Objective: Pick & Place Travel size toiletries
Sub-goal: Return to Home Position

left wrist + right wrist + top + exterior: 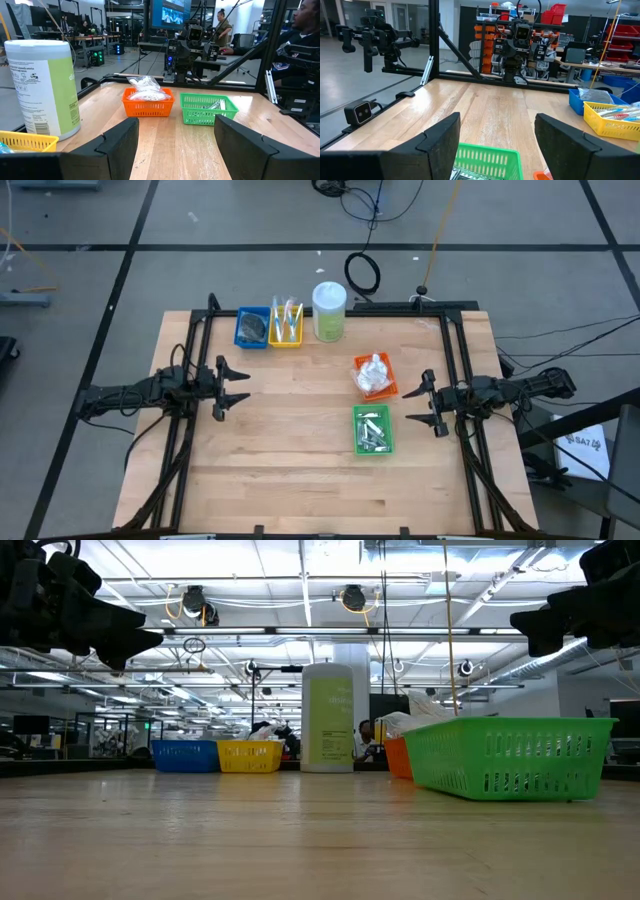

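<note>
Toiletries [372,373] lie sorted in trays [355,430] by the jar [329,310], left pincer [243,386] and right pincer [408,406] open, empty; sorting looks finished

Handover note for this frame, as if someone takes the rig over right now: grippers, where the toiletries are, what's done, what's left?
Left gripper: open, empty, raised over the table's left side.
Right gripper: open, empty, raised on the right, beside the green tray.
Items: dark pads in the blue tray; sticks in the yellow tray; white packets in the orange tray; silvery pieces in the green tray.
Done: every item I can see lies in a tray.
Left: probably only parking the arms.
</note>
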